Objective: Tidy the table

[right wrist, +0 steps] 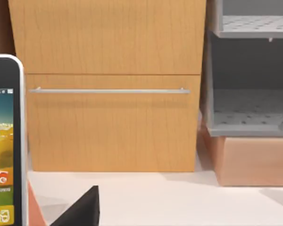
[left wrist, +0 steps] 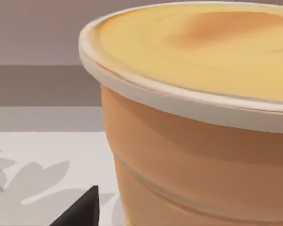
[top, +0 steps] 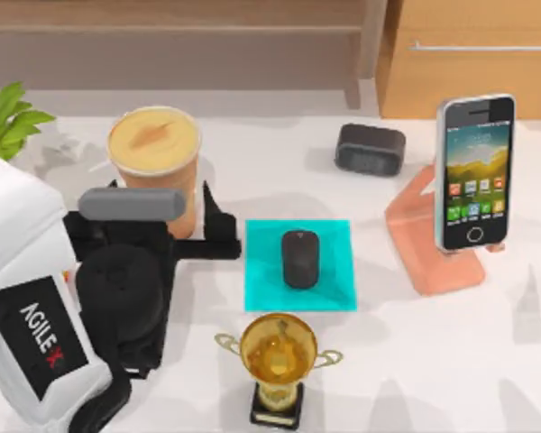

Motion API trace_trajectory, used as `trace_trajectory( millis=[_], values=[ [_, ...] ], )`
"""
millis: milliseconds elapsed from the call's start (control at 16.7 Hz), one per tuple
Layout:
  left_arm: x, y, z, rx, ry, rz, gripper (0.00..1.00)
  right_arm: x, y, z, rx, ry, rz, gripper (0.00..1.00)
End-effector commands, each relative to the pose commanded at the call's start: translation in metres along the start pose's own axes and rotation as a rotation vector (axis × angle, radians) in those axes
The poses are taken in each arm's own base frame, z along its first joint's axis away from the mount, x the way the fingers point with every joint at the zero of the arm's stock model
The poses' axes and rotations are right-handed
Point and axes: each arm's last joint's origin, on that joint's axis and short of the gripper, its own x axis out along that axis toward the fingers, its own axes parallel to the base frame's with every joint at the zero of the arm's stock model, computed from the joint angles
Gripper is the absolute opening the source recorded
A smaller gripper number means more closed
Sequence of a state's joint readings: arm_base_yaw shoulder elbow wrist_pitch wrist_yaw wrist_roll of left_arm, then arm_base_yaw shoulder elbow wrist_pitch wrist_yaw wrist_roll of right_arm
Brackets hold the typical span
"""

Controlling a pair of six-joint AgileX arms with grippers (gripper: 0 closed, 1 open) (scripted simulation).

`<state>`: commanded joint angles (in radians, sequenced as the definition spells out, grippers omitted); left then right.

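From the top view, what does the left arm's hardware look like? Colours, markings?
The left arm has white boxy shells and a black panel marked AGILEX in white, the X red. Its wrist is black and rounded, with a grey capsule-shaped piece on top. The left gripper has black fingers.

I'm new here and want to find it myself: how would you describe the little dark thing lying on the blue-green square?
Start at the white table and find the cyan square mat near its middle, just behind the gold trophy. On the mat lies a small black computer mouse. It is oval and flat, unlike the boxy dark alarm clock farther back, which stands off the mat.
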<state>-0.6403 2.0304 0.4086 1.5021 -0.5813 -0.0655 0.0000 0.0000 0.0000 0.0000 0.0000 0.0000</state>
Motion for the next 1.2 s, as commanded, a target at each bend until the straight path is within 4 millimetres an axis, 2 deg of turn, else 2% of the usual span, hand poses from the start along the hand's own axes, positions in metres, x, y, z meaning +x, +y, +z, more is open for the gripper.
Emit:
trace_trajectory(
  millis=[420, 780, 1020, 1200],
  values=[
    [0.002, -0.001, 0.001, -0.002, -0.007, 0.002, 1.00, 0.000, 0.000, 0.000, 0.000, 0.000, 0.000, 1.00],
    [0.031, 0.000, 0.001, -0.002, -0.008, 0.006, 1.00, 0.000, 0.000, 0.000, 0.000, 0.000, 0.000, 1.00],
    [0.032, 0.000, 0.001, -0.002, -0.008, 0.006, 1.00, 0.000, 0.000, 0.000, 0.000, 0.000, 0.000, 1.00],
    [0.032, 0.000, 0.001, -0.002, -0.008, 0.006, 0.77, 0.000, 0.000, 0.000, 0.000, 0.000, 0.000, 1.00]
  ],
)
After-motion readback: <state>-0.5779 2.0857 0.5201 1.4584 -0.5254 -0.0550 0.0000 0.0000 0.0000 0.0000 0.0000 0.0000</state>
